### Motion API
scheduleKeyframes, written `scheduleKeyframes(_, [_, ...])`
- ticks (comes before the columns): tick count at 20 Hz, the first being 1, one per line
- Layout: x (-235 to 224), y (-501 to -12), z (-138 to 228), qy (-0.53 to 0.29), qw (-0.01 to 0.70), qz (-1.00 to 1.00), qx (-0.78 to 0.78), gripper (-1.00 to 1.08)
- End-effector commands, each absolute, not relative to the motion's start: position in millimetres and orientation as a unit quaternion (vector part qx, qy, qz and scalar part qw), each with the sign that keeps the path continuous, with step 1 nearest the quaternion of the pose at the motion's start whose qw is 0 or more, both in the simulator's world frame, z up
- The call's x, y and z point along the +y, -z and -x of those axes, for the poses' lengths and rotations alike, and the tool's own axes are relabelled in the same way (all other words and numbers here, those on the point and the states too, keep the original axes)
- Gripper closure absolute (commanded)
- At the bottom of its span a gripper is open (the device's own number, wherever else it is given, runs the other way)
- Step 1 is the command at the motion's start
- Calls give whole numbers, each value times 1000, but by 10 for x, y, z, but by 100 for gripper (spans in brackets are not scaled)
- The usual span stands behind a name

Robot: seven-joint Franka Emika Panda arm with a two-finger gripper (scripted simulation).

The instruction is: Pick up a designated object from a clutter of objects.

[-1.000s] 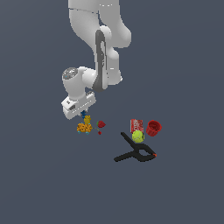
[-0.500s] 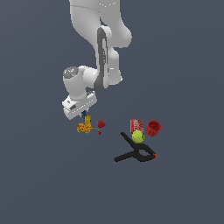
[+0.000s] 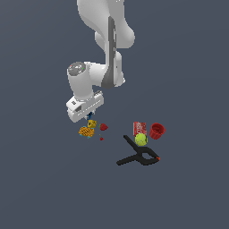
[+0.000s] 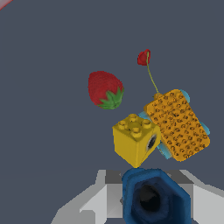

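Right under the gripper [image 3: 89, 117], the yellow block [image 4: 134, 138] and orange lumpy piece [image 4: 177, 125] touch and crowd the spot, the strawberry [image 4: 105, 89] sits near at 3 o'clock, and bare floor [image 3: 40, 170] opens toward 9 o'clock.

Plain dark slate-grey ground [image 3: 188, 192], featureless, evenly lit, no walls.

Wrist cam: dark-blue hollow piece [image 4: 155, 197] sits right up against the lens, between the grey pincer [image 4: 148, 202] fingers [image 4: 81, 209]; contact not clear from this angle. Just beyond it, yellow studded block [image 4: 134, 139], tilted on a corner, touching the orange lumpy item [image 4: 178, 125] with light-blue bits at its edges. Strawberry [image 4: 104, 89] lies apart on the grey tabletop [image 4: 43, 87]. Small red cherry [image 4: 143, 57] further out, thin stem running toward the orange item.
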State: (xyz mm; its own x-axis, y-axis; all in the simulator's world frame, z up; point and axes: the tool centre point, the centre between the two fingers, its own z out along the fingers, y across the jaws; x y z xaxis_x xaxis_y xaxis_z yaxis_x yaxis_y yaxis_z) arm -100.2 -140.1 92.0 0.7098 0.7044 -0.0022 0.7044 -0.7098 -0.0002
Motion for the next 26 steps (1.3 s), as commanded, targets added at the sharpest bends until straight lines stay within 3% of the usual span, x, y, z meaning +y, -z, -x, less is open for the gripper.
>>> scheduleKeyframes(1, [-1262, -1086, 880, 1, 1, -924, 381, 108])
scheduleKeyframes(26, [274, -2899, -512, 1, 1, -924, 381, 108])
